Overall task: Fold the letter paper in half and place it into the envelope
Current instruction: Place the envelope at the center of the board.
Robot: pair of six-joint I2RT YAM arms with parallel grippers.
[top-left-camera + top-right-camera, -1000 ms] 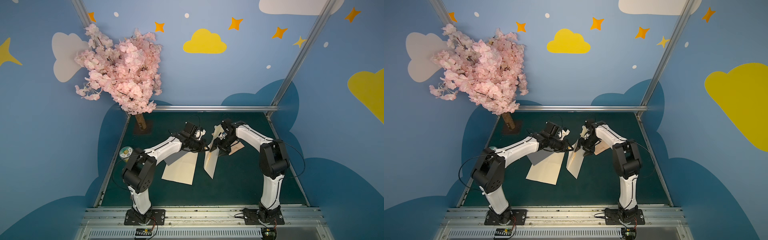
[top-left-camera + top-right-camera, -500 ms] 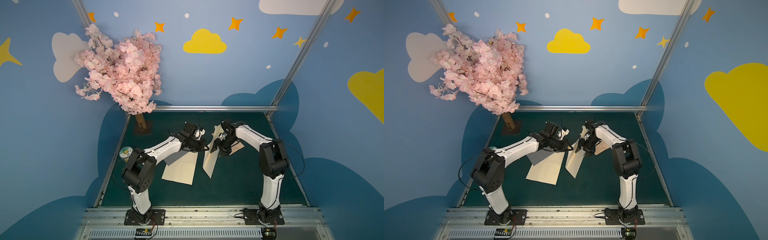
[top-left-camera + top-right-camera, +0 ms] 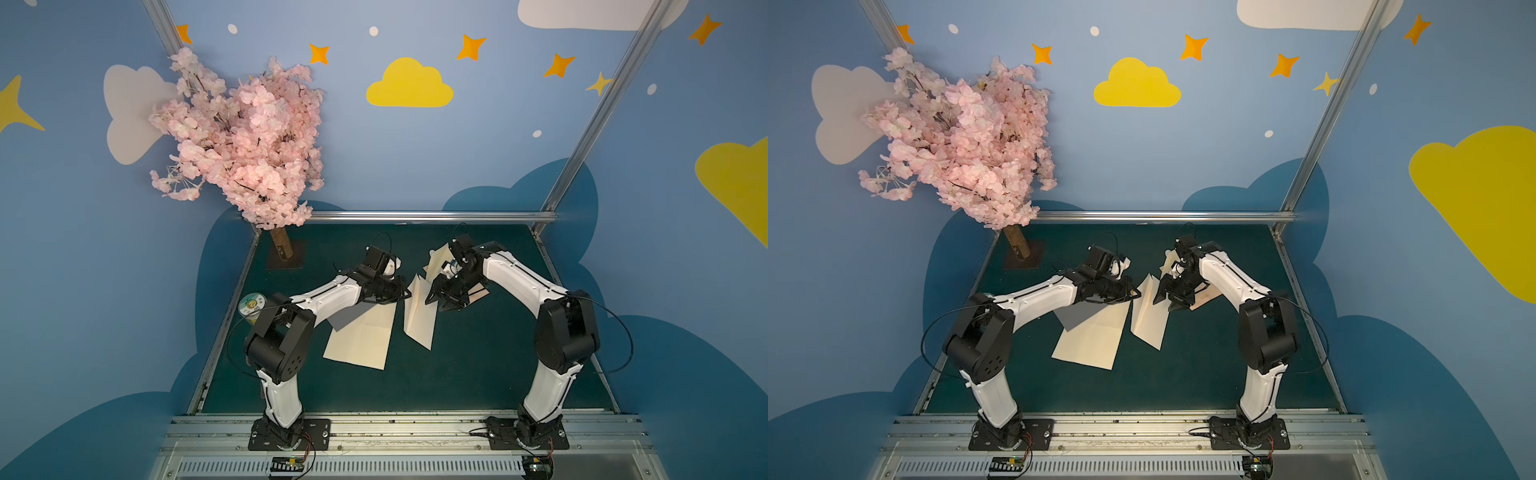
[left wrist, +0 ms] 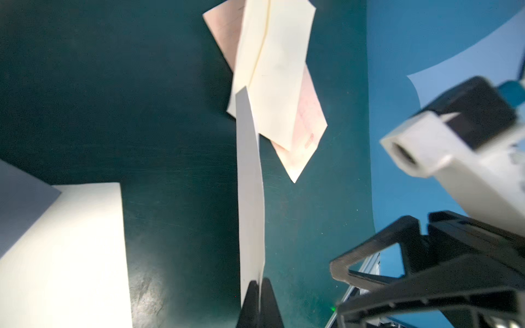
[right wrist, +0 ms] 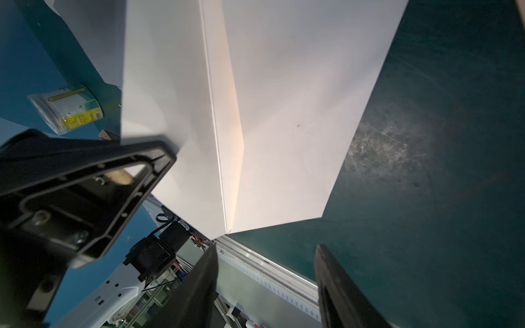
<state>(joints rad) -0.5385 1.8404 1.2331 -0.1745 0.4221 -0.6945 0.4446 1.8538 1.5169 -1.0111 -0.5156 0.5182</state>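
Note:
The letter paper (image 3: 417, 324) (image 3: 1148, 324) is a cream sheet creased down its middle, lying mid-table with its left half raised. My left gripper (image 3: 408, 296) (image 4: 259, 281) is shut on that raised edge (image 4: 250, 184). My right gripper (image 3: 435, 304) (image 5: 265, 247) hovers open just right of the paper (image 5: 284, 113), near its corner, with nothing between its fingers. Behind the right gripper lies a pinkish-tan lined piece (image 3: 478, 295) (image 4: 308, 127), which I take for the envelope. A cream seamed piece (image 4: 272, 56) partly covers it.
A larger cream sheet (image 3: 357, 345) with a grey panel (image 3: 349, 318) lies flat under the left arm. A round cup (image 3: 251, 305) sits at the table's left edge. A pink blossom tree (image 3: 245, 137) stands in the back-left corner. Metal rails border the green mat (image 3: 478, 374).
The right gripper has risen slightly away from the paper. The left gripper and the held paper have shifted a little.

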